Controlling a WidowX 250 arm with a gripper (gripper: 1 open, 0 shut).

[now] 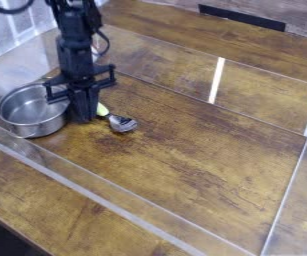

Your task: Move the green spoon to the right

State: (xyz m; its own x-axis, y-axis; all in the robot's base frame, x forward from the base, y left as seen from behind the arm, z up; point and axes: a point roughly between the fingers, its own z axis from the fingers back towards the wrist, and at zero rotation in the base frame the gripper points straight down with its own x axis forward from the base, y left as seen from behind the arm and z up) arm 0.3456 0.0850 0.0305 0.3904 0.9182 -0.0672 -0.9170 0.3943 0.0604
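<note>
The green spoon [114,118] lies on the wooden table just right of the steel pot [25,112]. Its shiny silver bowl points toward the lower right and a short piece of its yellow-green handle shows toward the upper left. My black gripper [84,118] points straight down between the pot and the spoon, its tips low at the table. Its fingers [80,108] stand together, shut, with nothing seen between them. They are right beside the spoon's handle on its left. Whether they touch the handle I cannot tell.
A clear acrylic wall [142,215] runs round the work area, with a front rail and a right side panel [292,190]. A white tiled surface [2,45] stands at the far left. A dark slot [243,17] sits at the back edge.
</note>
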